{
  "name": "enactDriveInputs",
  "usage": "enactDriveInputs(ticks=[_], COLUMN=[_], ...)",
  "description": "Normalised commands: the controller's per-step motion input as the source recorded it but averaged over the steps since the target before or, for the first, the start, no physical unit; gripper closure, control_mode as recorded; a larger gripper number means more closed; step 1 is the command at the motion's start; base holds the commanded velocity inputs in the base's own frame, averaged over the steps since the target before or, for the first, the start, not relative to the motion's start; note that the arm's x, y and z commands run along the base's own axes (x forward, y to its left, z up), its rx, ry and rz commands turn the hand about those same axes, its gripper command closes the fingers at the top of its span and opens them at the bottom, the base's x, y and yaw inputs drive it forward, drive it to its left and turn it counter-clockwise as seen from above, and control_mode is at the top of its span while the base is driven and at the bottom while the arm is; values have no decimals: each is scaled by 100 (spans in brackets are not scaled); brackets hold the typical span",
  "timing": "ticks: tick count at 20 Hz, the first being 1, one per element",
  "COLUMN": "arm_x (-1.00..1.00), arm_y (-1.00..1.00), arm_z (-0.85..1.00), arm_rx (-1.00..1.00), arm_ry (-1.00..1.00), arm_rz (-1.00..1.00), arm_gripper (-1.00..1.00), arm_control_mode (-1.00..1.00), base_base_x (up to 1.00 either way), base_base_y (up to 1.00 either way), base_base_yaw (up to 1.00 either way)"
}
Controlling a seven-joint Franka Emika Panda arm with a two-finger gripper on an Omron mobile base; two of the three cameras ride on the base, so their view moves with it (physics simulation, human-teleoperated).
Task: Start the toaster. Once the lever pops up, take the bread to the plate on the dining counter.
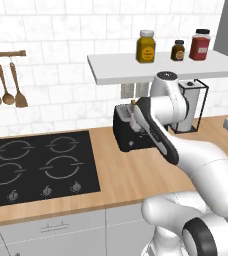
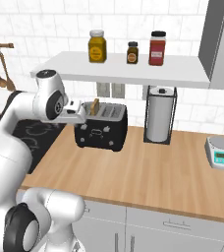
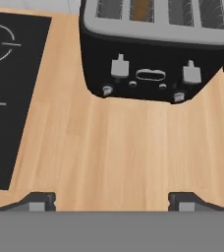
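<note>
The black toaster (image 2: 101,129) stands on the wood worktop against the tiled wall, just right of the hob. A slice of bread (image 2: 95,106) sticks up from one of its left slots and shows as a tan patch (image 3: 141,7) in the hand view. Two light levers (image 3: 120,66) sit on the toaster's front (image 3: 153,74). My gripper (image 3: 111,203) hangs open above the worktop in front of the toaster, fingertips wide apart with nothing between them. The hand (image 2: 74,112) hovers close to the toaster's upper left side. The plate and the dining counter are out of view.
A black hob (image 1: 33,165) lies left of the toaster. A paper-towel holder (image 2: 159,118) and a small scale (image 2: 223,152) stand to the right. A white shelf (image 2: 128,69) with three jars hangs over the toaster. Wooden spoons (image 1: 6,85) hang at far left.
</note>
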Motion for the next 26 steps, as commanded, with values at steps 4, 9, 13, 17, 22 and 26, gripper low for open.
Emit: enactDriveInputs(ticks=[4,9,13,17,22,26], arm_x=[34,45,44,45,43,41], arm_y=[0,2,0,0,0,0], arm_z=[-21,-10,-7,-13,-19,-24], arm_rx=[0,0,0,0,0,0], arm_ry=[0,0,0,0,0,0], arm_rz=[0,-1,-1,0,0,0], arm_gripper=[100,100,100,100,100,100], arm_control_mode=[-100,-100,-100,-100,-100,-100], base_base_x=[0,0,0,0,0,0], base_base_y=[0,0,0,0,0,0], base_base_yaw=[0,0,0,0,0,0])
